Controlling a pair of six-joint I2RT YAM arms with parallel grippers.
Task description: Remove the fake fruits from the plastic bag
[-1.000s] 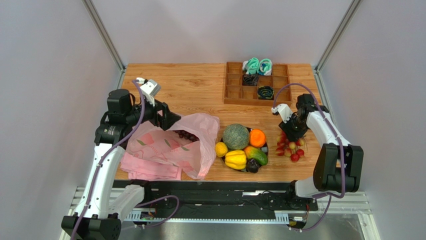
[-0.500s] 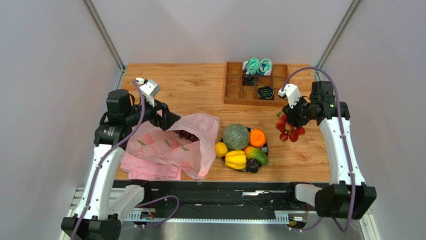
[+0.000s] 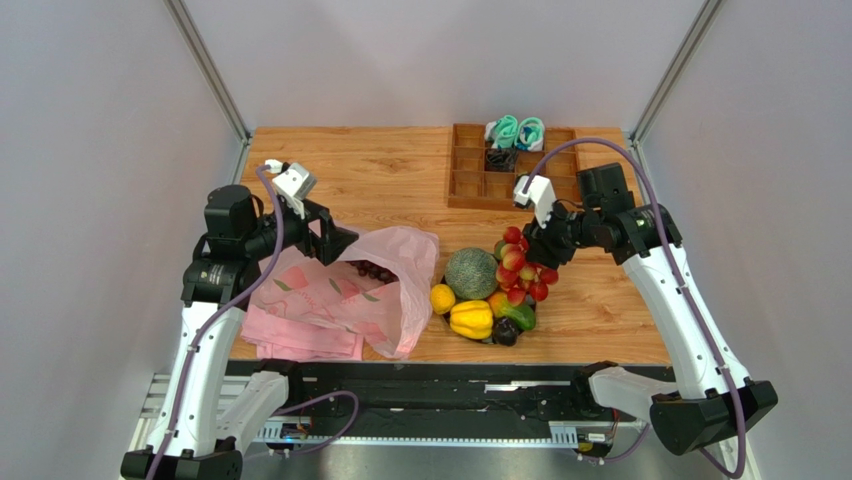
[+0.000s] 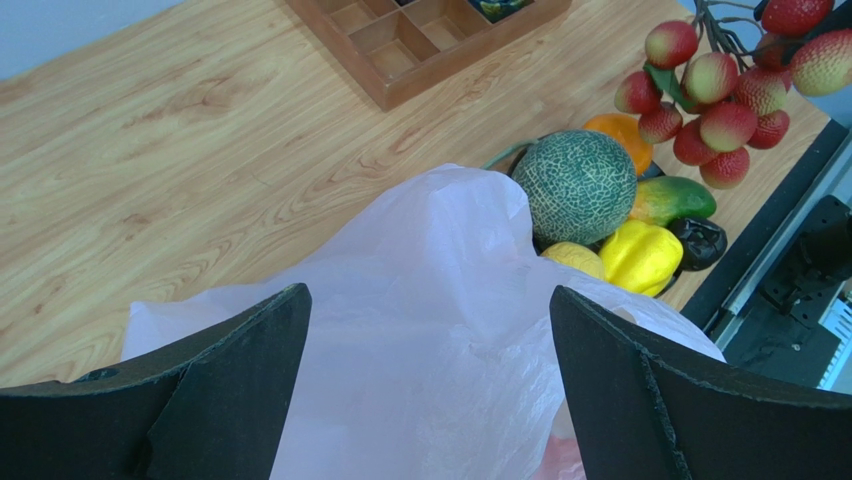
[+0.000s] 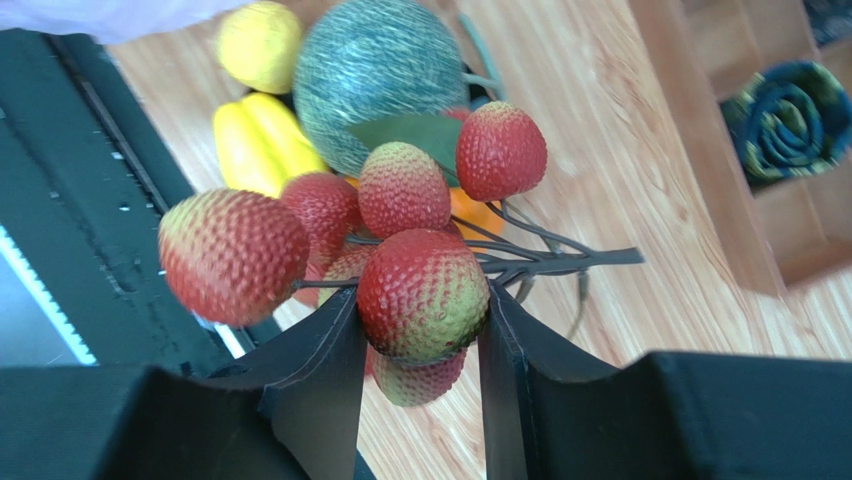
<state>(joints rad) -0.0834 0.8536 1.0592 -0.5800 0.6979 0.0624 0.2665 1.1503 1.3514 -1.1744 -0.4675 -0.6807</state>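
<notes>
The pink plastic bag (image 3: 340,295) lies at the left with its mouth toward the fruits, and dark grapes (image 3: 375,270) show inside the mouth. My left gripper (image 3: 335,240) hangs open just above the bag (image 4: 430,380), holding nothing. My right gripper (image 5: 420,293) is shut on one berry of the red berry bunch (image 3: 520,265), which hangs in the air over the plate. On the dark plate (image 3: 529,298) sit a netted melon (image 3: 471,273), a lemon (image 3: 443,299) and a yellow lobed piece (image 3: 472,319). The orange is mostly hidden behind the berries.
A wooden compartment tray (image 3: 470,185) with teal and black items stands at the back right. A folded pink cloth (image 3: 300,345) lies under the bag near the table's front edge. A green piece (image 3: 520,316) and a dark one (image 3: 505,333) share the plate.
My right gripper has lifted the berry bunch off the table at the right and carried it left, over the plate. The left arm shifted only slightly.
</notes>
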